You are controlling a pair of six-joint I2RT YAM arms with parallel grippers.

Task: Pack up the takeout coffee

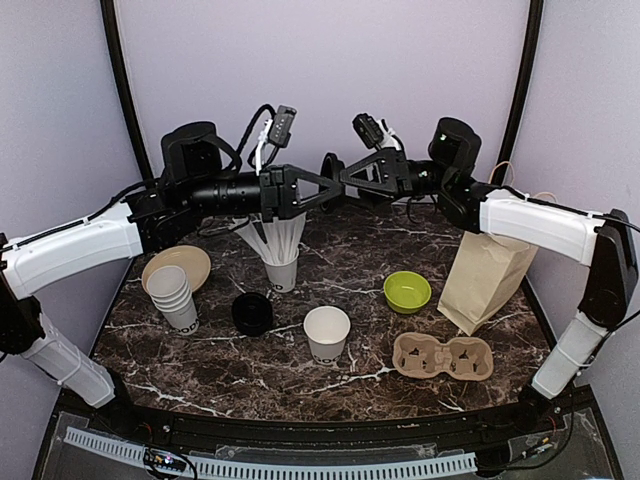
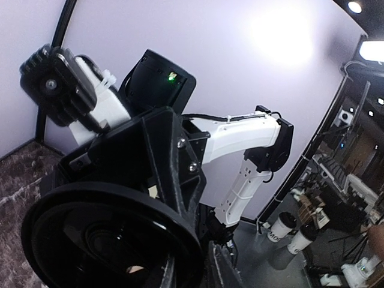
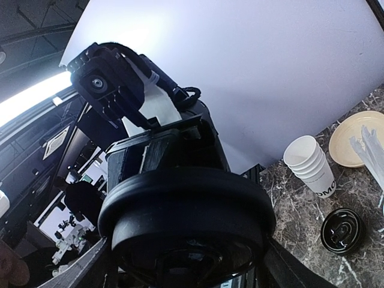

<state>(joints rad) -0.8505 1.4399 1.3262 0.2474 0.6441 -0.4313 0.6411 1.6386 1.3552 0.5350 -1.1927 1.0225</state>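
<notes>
We see the takeout coffee cup (image 1: 327, 335) standing lidless at the front middle of the desk (image 1: 360, 260), well below both jaws. A black lid (image 1: 330, 168) hangs in the air between the two meeting arms. The right jaws are open, one finger on either side of that lid. The left jaws are open only a little. A second lid (image 1: 252, 313) lies left of the cup.

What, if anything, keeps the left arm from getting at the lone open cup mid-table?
Probably nothing; likely yes. The cup stands alone, bare table around it, open space above. One catch: the left tool is raised, meeting the right tool at a black disc, and must come away first.
</notes>
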